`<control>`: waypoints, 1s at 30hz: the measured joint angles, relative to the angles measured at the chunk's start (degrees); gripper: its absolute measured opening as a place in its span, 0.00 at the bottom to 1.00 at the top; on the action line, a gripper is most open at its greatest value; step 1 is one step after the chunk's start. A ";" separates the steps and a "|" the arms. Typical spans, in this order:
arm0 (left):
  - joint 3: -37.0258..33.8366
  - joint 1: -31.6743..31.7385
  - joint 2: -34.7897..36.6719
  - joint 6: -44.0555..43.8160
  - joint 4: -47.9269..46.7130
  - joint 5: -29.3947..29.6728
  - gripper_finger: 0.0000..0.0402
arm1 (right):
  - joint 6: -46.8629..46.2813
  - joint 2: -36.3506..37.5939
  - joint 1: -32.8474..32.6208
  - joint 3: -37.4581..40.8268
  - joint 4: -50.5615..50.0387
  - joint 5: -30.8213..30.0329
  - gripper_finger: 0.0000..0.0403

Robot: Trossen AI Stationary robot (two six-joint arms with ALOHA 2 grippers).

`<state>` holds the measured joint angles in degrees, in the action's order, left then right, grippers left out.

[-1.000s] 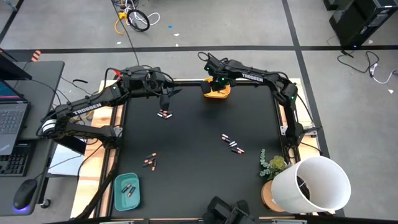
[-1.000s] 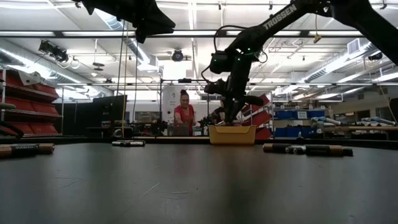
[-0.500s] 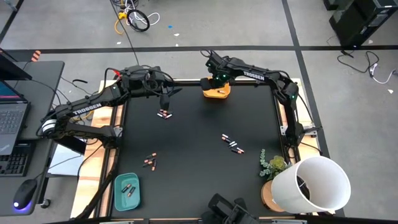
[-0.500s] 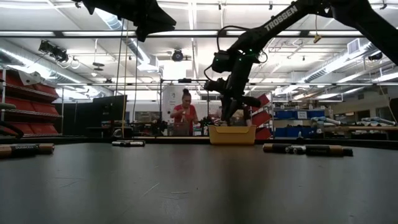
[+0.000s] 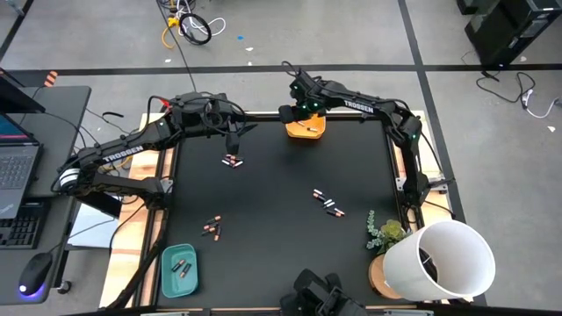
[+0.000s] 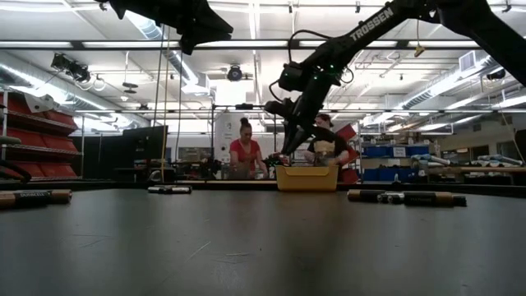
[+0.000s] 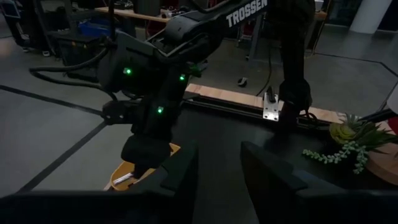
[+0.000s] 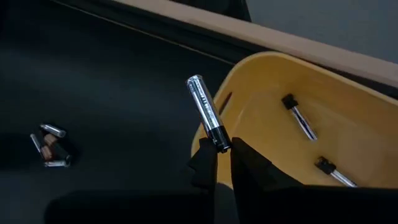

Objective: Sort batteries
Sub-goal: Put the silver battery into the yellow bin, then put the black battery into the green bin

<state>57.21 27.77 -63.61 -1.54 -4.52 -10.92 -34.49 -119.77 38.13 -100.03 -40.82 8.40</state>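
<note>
A dark jointed robot arm is reaching down over a small yellow plastic tray sitting at the black table's far edge. Small cylindrical batteries are lying right of it. Two people are standing behind.

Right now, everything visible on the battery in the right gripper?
The slim silvery cylindrical battery with a dark end is pinched at that dark end by the right gripper, its silver end sticking out free. It hangs beside the rim of the yellow plastic tray, not yet inside. Nothing else touches it.
</note>
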 joint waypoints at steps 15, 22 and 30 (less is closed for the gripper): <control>0.00 0.00 0.00 0.00 -0.01 0.02 0.34 | 3.44 0.00 0.61 0.00 -6.53 -0.37 0.07; 0.00 0.00 0.00 -0.16 -0.01 0.57 0.34 | 6.65 0.02 2.35 0.00 -11.28 2.09 0.08; 0.00 0.00 0.00 -0.17 0.50 0.55 0.34 | 9.19 0.04 2.19 0.00 -12.00 0.91 0.26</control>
<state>57.21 27.77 -63.61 -1.72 -4.02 -10.37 -25.30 -119.72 40.32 -100.03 -52.82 9.32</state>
